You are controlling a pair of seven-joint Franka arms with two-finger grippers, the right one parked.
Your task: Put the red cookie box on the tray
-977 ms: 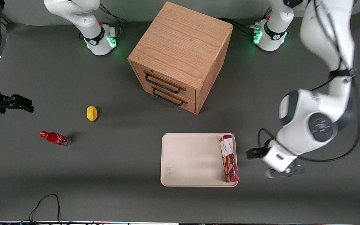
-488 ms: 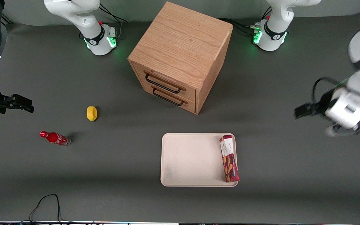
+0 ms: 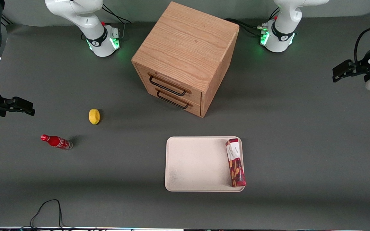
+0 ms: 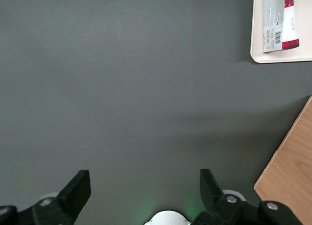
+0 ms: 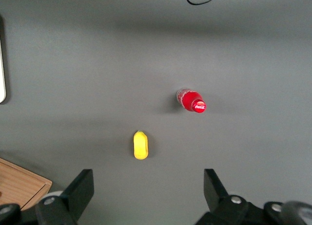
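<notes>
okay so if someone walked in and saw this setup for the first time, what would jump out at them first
Probably the big wooden drawer cabinet standing mid-table, its two drawers shut. Nearer the front camera, the red cookie box lies on the cream tray, along the tray's edge toward the working arm's end. The left gripper hangs open and empty above bare table at that end, well away from the tray.
</notes>
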